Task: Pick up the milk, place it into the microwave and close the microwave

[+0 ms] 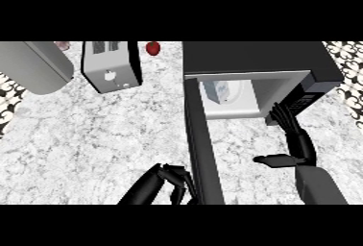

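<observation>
Step in hand, as judged: closing the microwave (322, 72). The milk carton (219, 91) is already seen inside the cavity, standing toward the left rear, white with a bluish face, apart from both hands.

The microwave door (201, 144) stands swung fully out, seen edge-on as a long dark slab running from the cavity's left corner down toward the lower edge of the view.

The right hand (289, 126) is held at the cavity's front right corner, fingers straight and extended toward the opening, thumb stuck out to the left; nothing is held. The left hand (172, 182) is seen at the door's outer end, fingers curled and touching or just beside the door's left face; whether the edge is actually gripped cannot be told, and nothing else is held.

For a clean close, the right hand is best drawn clear of the opening first, since the door's arc would sweep across that side. The push is best applied by the left hand near the door's free end, carried round the hinge until the door sits flush.

Containers: microwave cavity, one milk carton, nothing else seen. Toaster (111, 65) at upper left on the marbled counter (99, 139), slots showing nothing.
</observation>
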You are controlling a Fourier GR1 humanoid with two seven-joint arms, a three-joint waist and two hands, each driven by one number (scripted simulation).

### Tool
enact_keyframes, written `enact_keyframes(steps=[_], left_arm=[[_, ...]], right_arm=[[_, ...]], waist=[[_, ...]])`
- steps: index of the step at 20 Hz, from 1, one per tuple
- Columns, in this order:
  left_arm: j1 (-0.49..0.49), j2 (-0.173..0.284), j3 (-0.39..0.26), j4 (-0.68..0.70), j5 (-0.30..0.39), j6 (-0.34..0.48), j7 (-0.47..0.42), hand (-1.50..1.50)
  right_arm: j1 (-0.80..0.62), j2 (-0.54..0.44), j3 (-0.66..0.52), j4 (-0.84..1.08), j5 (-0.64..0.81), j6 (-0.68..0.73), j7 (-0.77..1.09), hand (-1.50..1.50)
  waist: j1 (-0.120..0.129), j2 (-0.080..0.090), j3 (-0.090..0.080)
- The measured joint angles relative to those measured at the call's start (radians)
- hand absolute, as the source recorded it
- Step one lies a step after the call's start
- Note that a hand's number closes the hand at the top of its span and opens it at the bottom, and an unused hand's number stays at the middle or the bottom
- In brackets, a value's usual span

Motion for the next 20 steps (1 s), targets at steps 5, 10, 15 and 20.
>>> enact_keyframes(steps=[5, 10, 15, 20], left_arm=[[-0.086, -0.006, -0.089, 0.142, 0.033, 0.074, -0.028, 1.5], [-0.154, -0.007, -0.217, 0.252, 0.074, 0.142, -0.055, 1.5], [-0.285, -0.007, -0.354, 0.356, 0.157, 0.289, -0.04, 1.5], [-0.39, -0.003, -0.457, 0.418, 0.275, 0.471, -0.042, 1.5]], right_arm=[[0.155, -0.028, 0.013, -0.219, -0.041, 0.048, 0.056, -1.5], [0.323, -0.046, 0.004, -0.464, -0.107, 0.095, 0.123, -1.5], [0.436, -0.069, -0.012, -0.672, -0.177, 0.142, 0.204, -1.5], [0.501, -0.094, -0.021, -0.808, -0.267, 0.228, 0.273, -1.5]], waist=[[-0.014, 0.002, -0.002], [-0.017, 0.004, -0.002], [-0.026, 0.008, -0.003], [-0.044, 0.013, -0.003]])
